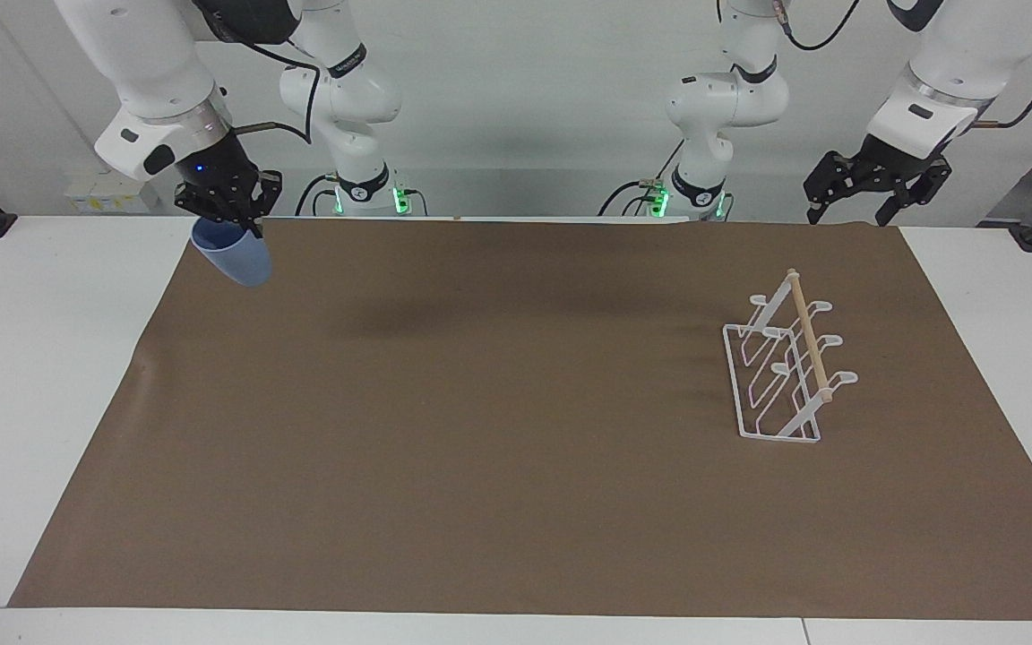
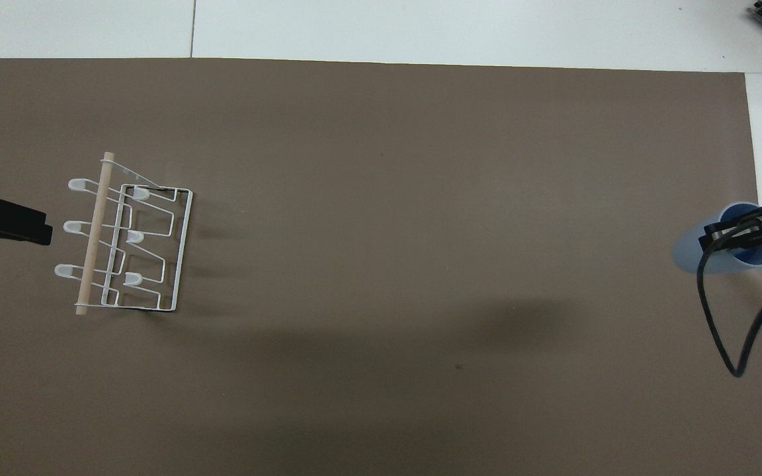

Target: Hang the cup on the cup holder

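Observation:
My right gripper (image 1: 227,218) (image 2: 733,239) is shut on the rim of the light blue cup (image 1: 234,253) (image 2: 718,254). It holds the cup tilted in the air above the mat's edge at the right arm's end of the table. The white wire cup holder (image 1: 785,369) (image 2: 131,244) with its wooden dowel stands on the mat toward the left arm's end. No cup hangs on it. My left gripper (image 1: 853,213) (image 2: 37,232) hangs open in the air beside the holder and waits.
A brown mat (image 1: 498,430) (image 2: 381,165) covers most of the white table (image 1: 23,376). A black cable (image 2: 725,330) loops down from the right arm's wrist.

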### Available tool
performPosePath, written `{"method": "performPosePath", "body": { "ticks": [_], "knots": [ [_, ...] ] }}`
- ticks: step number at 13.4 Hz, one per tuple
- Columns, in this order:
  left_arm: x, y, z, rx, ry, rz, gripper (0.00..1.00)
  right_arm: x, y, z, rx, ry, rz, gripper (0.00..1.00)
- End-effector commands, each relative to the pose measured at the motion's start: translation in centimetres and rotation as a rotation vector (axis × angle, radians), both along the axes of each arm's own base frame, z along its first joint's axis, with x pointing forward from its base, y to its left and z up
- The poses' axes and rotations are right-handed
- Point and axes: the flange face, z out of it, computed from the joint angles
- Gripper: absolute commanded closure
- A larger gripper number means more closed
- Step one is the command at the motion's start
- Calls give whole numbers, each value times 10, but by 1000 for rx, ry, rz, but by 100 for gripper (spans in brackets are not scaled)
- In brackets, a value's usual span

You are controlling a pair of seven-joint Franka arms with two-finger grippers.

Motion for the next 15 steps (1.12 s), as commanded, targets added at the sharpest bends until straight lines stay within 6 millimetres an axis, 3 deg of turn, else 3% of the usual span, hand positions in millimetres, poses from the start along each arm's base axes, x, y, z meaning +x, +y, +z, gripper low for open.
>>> {"method": "performPosePath", "body": {
  "ticks": [1,5,10,15],
  "knots": [
    [-10,-3,0,-3,5,9,0,1,14,8,27,-6,48,100],
    [-9,-1,0,-3,8,10,0,0,56,12,140,-31,80,100],
    [-10,-2,1,-3,5,9,0,2,86,12,304,-16,-126,100],
    [-11,-5,1,-2,11,3,0,2,137,11,421,8,-325,100]
  ]
}}
